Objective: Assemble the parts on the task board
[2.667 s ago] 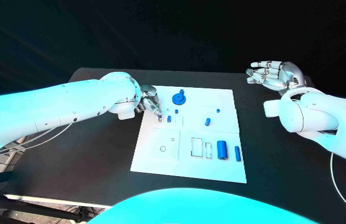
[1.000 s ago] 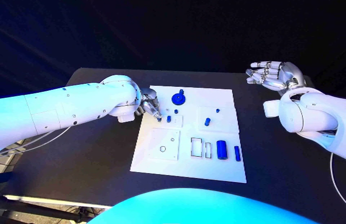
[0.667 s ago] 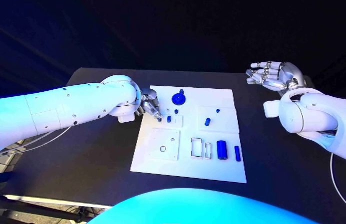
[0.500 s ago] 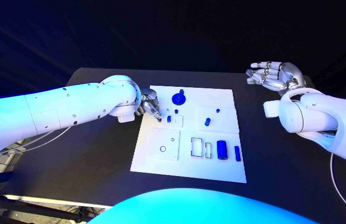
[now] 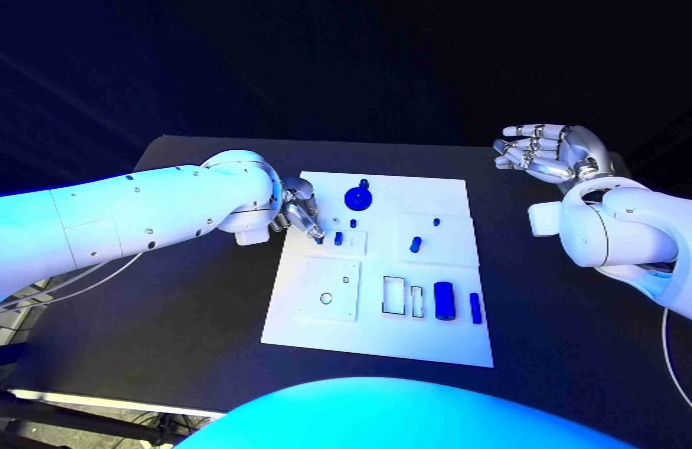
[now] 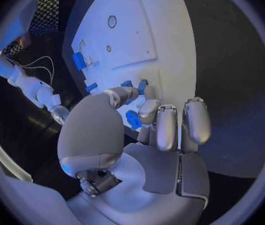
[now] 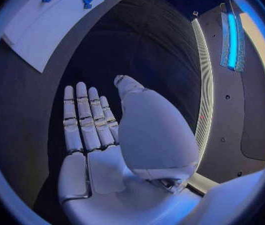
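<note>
Task board [image 5: 378,309] lies flat mid-worktop [image 5: 173,309], white, with blue parts on it: round gear-like part [image 5: 356,200] near far edge, small peg [image 5: 415,243] mid-board, two cylinders [image 5: 444,301] near right edge. Left robot hand [image 5: 300,212] at board's left edge, fingers curled down, tips by a small blue peg [image 5: 338,237]; can't tell if it's pinching anything. Right robot hand [image 5: 545,151] raised off to the right, well apart from board, palm sideways, fingers spread, holding nothing.

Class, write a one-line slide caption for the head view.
Left hand works at small blue parts on the task board; right hand open.
</note>
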{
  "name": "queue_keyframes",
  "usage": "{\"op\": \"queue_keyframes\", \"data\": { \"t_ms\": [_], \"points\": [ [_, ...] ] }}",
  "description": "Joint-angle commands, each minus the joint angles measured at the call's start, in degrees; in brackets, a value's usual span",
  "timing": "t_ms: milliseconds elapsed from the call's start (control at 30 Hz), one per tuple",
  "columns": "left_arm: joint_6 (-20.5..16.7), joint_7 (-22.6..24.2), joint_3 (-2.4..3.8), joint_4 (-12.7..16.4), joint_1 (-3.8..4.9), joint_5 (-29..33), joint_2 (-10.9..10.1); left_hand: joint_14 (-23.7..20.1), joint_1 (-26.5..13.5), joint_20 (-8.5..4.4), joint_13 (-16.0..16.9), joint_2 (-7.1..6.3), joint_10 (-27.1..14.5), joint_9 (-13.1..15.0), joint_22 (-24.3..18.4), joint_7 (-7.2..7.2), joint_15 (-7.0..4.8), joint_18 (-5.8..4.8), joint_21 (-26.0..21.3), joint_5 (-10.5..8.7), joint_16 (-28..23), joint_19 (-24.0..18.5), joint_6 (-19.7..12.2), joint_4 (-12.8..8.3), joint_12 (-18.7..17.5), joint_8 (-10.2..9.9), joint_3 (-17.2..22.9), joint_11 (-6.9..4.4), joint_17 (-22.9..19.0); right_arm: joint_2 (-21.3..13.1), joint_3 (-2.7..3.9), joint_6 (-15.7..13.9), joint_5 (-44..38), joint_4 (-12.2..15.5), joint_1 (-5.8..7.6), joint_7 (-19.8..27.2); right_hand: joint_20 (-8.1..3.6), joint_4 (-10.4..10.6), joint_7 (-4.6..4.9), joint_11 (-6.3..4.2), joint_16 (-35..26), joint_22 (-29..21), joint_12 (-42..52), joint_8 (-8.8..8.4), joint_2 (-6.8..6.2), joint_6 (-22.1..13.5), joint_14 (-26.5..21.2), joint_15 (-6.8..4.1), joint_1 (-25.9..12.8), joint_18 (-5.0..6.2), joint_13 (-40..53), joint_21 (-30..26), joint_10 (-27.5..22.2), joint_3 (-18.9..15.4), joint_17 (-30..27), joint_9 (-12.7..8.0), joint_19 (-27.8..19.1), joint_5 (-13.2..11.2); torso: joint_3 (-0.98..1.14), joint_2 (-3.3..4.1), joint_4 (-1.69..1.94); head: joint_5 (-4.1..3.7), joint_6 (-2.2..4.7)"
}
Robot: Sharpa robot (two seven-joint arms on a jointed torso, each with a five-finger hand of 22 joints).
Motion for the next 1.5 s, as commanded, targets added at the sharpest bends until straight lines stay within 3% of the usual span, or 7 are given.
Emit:
{"op": "queue_keyframes", "data": {
  "t_ms": [33,333,733,1167,1300,1400,1500],
  "points": [
    [1.1,0.1,0.0,-0.1,-0.02,0.4,0.1,2.3,-0.2,-0.05,0.0,0.39,0.3,0.1,0.1,-0.24,-0.39,-0.87,0.2,0.18,0.2,0.5,0.3,-12.8,0.2,0.0,12.5,0.09,0.8,0.0,0.02,0.7,-0.3,0.0,-0.04,0.6,0.01,0.0,4.64,0.46,-0.2,-0.1,0.4,0.36,-0.06,-0.5,0.4,0.13,-0.4,0.29,-0.1,-0.3,0.1,0.3,0.0,-0.1,-0.2,0.2,0.03,0.02,0.0,0.01,0.01],
    [1.4,0.0,-0.14,-0.5,-0.09,0.3,0.7,2.3,-0.2,-0.05,0.0,0.39,0.3,0.1,0.1,-0.24,-0.39,-0.87,0.2,0.18,0.2,0.5,0.3,-12.8,0.2,0.0,12.5,0.09,0.8,0.0,0.02,0.7,-0.3,0.1,-0.04,0.6,0.01,0.0,4.64,0.46,-0.2,-0.1,0.4,0.36,-0.06,-0.5,0.4,0.13,-0.4,0.29,-0.1,-0.3,0.1,0.3,0.0,-0.1,-0.2,0.2,0.02,0.06,-0.1,-0.04,0.01],
    [2.1,0.0,-0.37,-0.6,-1.11,0.4,1.2,2.3,-0.3,-0.07,0.0,0.4,0.3,0.1,0.1,-0.25,-0.41,-0.87,0.2,0.24,0.2,0.5,0.4,-12.9,0.1,-0.1,12.5,0.08,0.8,-0.1,0.02,0.7,-0.3,0.1,-0.04,0.6,0.01,0.0,4.64,0.46,-0.2,-0.1,0.4,0.36,-0.06,-0.5,0.4,0.13,-0.4,0.29,-0.1,-0.3,0.1,0.3,0.0,-0.1,-0.2,0.2,0.04,0.03,-0.02,-0.35,0.01],
    [1.0,0.0,-0.39,-0.8,-1.28,0.6,1.0,2.4,-1.2,0.01,-0.3,0.53,0.4,0.0,-0.3,-0.21,-0.33,-0.81,0.0,-0.32,0.2,0.1,0.4,-12.6,-0.1,-0.5,11.8,0.14,0.8,-0.1,0.02,0.7,-0.2,0.1,-0.05,0.6,0.02,0.0,4.64,0.46,-0.4,-0.3,0.4,0.42,-0.1,-0.5,0.5,0.14,-0.5,0.29,-0.1,-0.3,0.0,0.5,-0.2,-0.1,-0.2,0.2,0.06,-0.04,0.02,-0.43,0.01],
    [-0.6,0.0,-0.38,-1.1,-1.28,0.9,0.9,2.4,-4.7,0.7,-0.8,1.07,0.4,0.0,-1.0,-0.88,-0.5,-0.74,-1.0,-1.7,0.2,-0.4,-0.7,-9.0,-0.6,-1.5,5.9,-0.18,0.8,-0.1,0.02,0.7,-0.2,0.1,-0.05,0.6,0.02,0.0,4.64,0.46,-0.4,-0.3,0.4,0.42,-0.1,-0.5,0.5,0.14,-0.5,0.29,-0.1,-0.3,0.0,0.5,-0.2,-0.1,-0.2,0.2,0.04,-0.06,-0.02,-0.45,0.01],
    [-2.1,0.1,-0.3,-1.2,-1.29,1.4,0.8,2.3,-8.8,0.86,-1.8,0.89,-0.7,-0.7,-2.0,-0.42,-0.24,-0.55,-1.8,-2.17,0.1,-0.8,-0.5,-3.6,-1.3,-2.8,-1.1,0.21,0.7,-0.1,0.02,0.7,-0.2,0.1,-0.05,0.6,0.02,0.0,4.64,0.47,-0.4,-0.3,0.4,0.43,-0.1,-0.5,0.5,0.14,-0.5,0.29,-0.1,-0.3,0.0,0.5,-0.2,-0.1,-0.2,0.2,0.01,-0.02,-0.04,-0.44,0.01],
    [-3.3,0.1,-0.18,-1.5,-1.29,1.9,0.6,2.2,-9.4,0.87,-3.6,0.53,-2.3,-1.2,-3.2,0.15,0.11,-0.33,-2.8,-1.98,0.1,-1.4,-1.4,0.1,-2.6,-4.0,-7.4,0.72,0.7,-0.1,0.02,0.7,-0.2,0.1,-0.06,0.6,0.02,0.0,4.64,0.47,-0.4,-0.3,0.4,0.43,-0.1,-0.5,0.5,0.14,-0.5,0.29,-0.1,-0.3,0.0,0.5,-0.2,-0.1,-0.2,0.2,-0.01,-0.06,-0.03,-0.51,0.01]
  ]
}}
